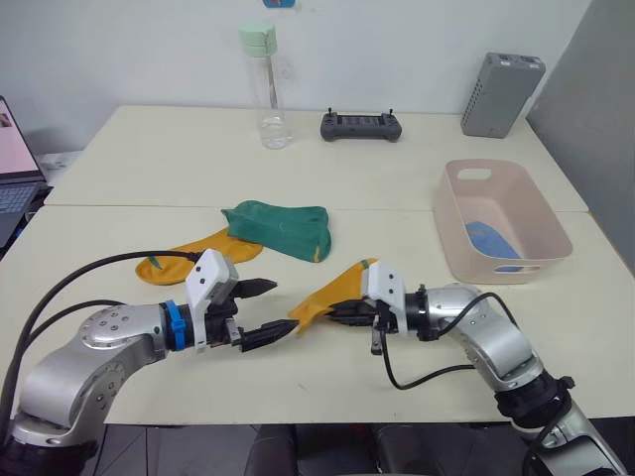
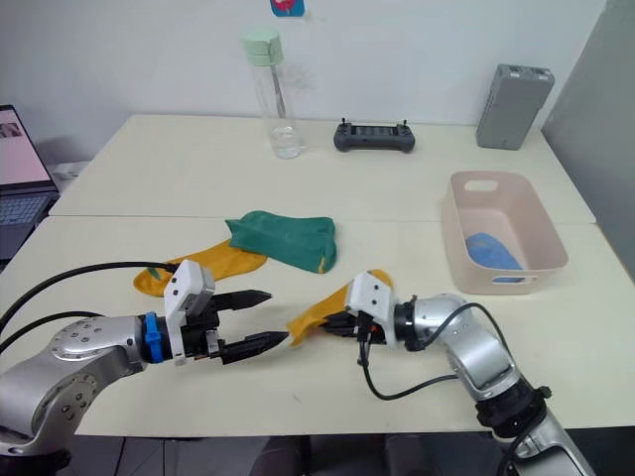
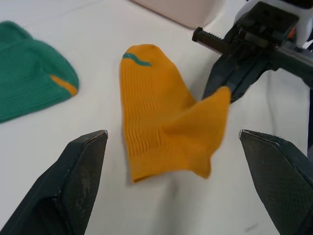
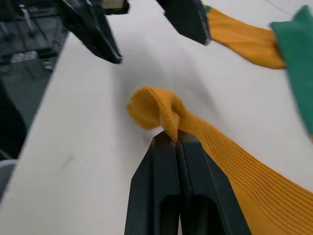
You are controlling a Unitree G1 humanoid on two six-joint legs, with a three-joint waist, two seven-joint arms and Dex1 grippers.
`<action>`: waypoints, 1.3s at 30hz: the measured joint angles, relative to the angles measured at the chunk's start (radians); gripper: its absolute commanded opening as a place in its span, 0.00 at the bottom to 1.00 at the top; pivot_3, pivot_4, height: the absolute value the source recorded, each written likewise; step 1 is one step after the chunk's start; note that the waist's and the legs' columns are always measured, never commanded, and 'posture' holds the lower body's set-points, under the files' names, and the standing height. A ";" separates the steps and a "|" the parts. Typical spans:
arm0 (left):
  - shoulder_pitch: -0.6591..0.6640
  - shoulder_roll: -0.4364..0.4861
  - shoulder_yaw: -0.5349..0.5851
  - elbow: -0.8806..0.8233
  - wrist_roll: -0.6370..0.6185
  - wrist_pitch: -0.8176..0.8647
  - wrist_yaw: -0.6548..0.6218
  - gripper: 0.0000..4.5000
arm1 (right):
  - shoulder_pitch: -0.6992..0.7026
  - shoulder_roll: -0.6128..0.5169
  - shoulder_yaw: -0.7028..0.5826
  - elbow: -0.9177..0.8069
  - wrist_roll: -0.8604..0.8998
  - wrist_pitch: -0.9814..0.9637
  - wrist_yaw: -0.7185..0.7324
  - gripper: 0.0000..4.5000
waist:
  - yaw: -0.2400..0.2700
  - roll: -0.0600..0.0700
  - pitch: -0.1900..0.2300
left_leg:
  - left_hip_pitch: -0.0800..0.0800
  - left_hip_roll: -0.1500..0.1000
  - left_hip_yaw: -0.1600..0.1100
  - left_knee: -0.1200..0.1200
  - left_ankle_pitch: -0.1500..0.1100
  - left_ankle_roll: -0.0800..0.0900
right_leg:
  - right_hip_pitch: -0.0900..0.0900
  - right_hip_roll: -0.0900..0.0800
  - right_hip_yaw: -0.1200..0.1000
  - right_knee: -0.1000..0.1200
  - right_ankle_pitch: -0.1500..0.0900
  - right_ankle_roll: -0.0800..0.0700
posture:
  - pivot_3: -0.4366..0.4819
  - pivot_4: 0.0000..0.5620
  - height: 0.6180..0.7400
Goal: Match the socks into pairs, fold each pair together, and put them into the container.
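Two mustard socks are in view: one held near the front of the table (image 1: 417,149), the near sock (image 1: 332,295), and a far sock (image 1: 193,256) lying flat further back on the robot's left. A green pile (image 1: 283,229) lies partly over the far sock's end; whether it is one sock or two cannot be told. Something blue (image 1: 486,240) lies inside the pink bin (image 1: 544,230), which sits on the right side of the table.

The table is cream, made of two tops butted together, against a white wall. At its far edge stand one clear bottle (image 1: 266,84), one dark controller (image 1: 361,125) and one grey box (image 1: 501,94). A laptop (image 1: 15,164) shows at the far left.

The near sock's long axis runs left to right, slanting slightly away toward the bin. The right gripper (image 4: 175,139) has its fingers pressed together on a fold near that sock's left end. The left gripper (image 1: 268,312) hovers just left of it, fingers spread wide and holding nothing
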 measured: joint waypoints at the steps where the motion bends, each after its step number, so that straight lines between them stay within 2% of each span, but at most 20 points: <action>1: 0.000 0.005 0.000 0.003 0.000 0.001 -0.008 1.00 | -0.009 -0.020 0.007 0.001 0.002 0.009 0.013 0.00 | 0.003 0.000 0.000 | 0.000 0.000 0.001 0.001 0.000 0.000 | 0.000 -0.001 0.000 0.000 0.000 0.000 | 0.48 0.27 1.00; 2: -0.001 0.011 -0.002 0.004 0.000 0.002 -0.012 1.00 | -0.017 -0.045 0.012 0.001 0.002 0.013 0.029 0.10 | 0.006 0.000 0.000 | 0.000 -0.001 0.001 0.001 0.000 0.000 | -0.001 -0.002 0.000 -0.001 0.000 0.000 | 0.48 0.27 1.00; 5: -0.004 0.015 -0.012 0.012 0.005 0.002 -0.022 1.00 | -0.017 -0.114 0.014 0.001 0.002 0.012 0.075 0.28 | 0.015 0.000 0.000 | 0.000 -0.001 0.001 0.001 0.000 0.000 | -0.002 -0.002 0.000 -0.001 -0.001 -0.001 | 0.48 0.27 1.00; 8: -0.010 0.014 -0.045 0.018 0.016 0.000 -0.028 1.00 | -0.012 -0.170 0.005 -0.032 0.035 0.035 0.112 0.53 | 0.015 0.000 0.000 | -0.001 0.000 0.001 -0.001 0.000 0.000 | -0.001 -0.001 -0.001 0.000 0.000 0.001 | 0.48 0.27 1.00; 12: -0.055 0.011 -0.087 0.048 0.061 -0.024 -0.027 1.00 | 0.006 -0.223 -0.078 -0.088 0.101 0.093 0.116 0.84 | 0.015 0.000 0.000 | -0.001 0.000 0.000 -0.002 0.000 0.000 | -0.001 0.000 -0.002 0.000 0.001 0.002 | 0.48 0.27 1.00; 18: -0.142 -0.021 -0.257 0.185 0.244 -0.162 -0.044 1.00 | 0.018 -0.165 -0.240 0.019 0.098 0.150 -0.082 0.84 | 0.015 -0.001 0.000 | -0.001 0.000 0.001 -0.001 0.000 0.000 | -0.001 0.000 0.000 0.000 0.002 0.004 | 0.48 0.27 1.00; 23: -0.167 -0.052 -0.351 0.258 0.342 -0.239 -0.070 1.00 | 0.005 -0.114 -0.226 0.121 0.052 0.184 -0.190 0.84 | 0.013 -0.001 0.000 | -0.001 0.000 0.000 -0.002 0.000 0.000 | -0.001 0.001 0.000 0.001 0.002 0.003 | 0.48 0.27 1.00; 25: -0.174 -0.049 -0.361 0.259 0.366 -0.251 -0.084 0.91 | -0.004 -0.087 -0.214 0.142 0.042 0.198 -0.221 0.85 | 0.013 0.000 0.000 | -0.001 0.000 0.001 -0.002 0.000 0.000 | -0.001 0.001 0.000 0.001 0.002 0.003 | 0.48 0.27 1.00; 29: -0.178 -0.052 -0.371 0.258 0.386 -0.263 -0.103 0.67 | -0.024 -0.033 -0.208 0.167 0.042 0.213 -0.254 0.63 | 0.013 0.000 0.000 | -0.001 0.000 0.001 -0.002 0.000 0.000 | -0.001 0.001 0.000 0.000 0.002 0.004 | 0.48 0.27 1.00; 36: -0.146 -0.052 -0.369 0.212 0.363 -0.216 -0.140 0.17 | -0.047 -0.012 -0.208 0.200 0.052 0.205 -0.262 0.05 | 0.013 0.000 0.000 | -0.001 0.000 0.000 -0.002 0.000 0.000 | -0.001 0.001 0.000 0.000 0.002 0.004 | 0.48 0.27 1.00; 37: -0.138 -0.051 -0.365 0.201 0.350 -0.199 -0.141 0.10 | -0.053 -0.011 -0.207 0.211 0.052 0.197 -0.260 0.00 | 0.013 0.000 0.000 | -0.001 0.000 0.000 -0.002 0.000 0.000 | -0.001 0.001 0.000 0.000 0.002 0.004 | 0.48 0.27 1.00; 38: -0.129 -0.051 -0.365 0.182 0.334 -0.180 -0.143 0.01 | -0.059 -0.010 -0.207 0.221 0.051 0.187 -0.260 0.00 | 0.013 0.000 0.000 | -0.001 0.000 0.000 -0.002 0.000 0.000 | -0.001 0.001 0.000 0.001 0.002 0.004 | 0.48 0.27 1.00; 39: -0.123 -0.051 -0.364 0.164 0.321 -0.162 -0.145 0.01 | -0.068 -0.005 -0.205 0.235 0.050 0.176 -0.258 0.00 | 0.013 0.000 0.000 | -0.001 0.000 0.000 -0.002 0.000 0.000 | -0.001 0.001 0.000 0.001 0.002 0.004 | 0.48 0.27 1.00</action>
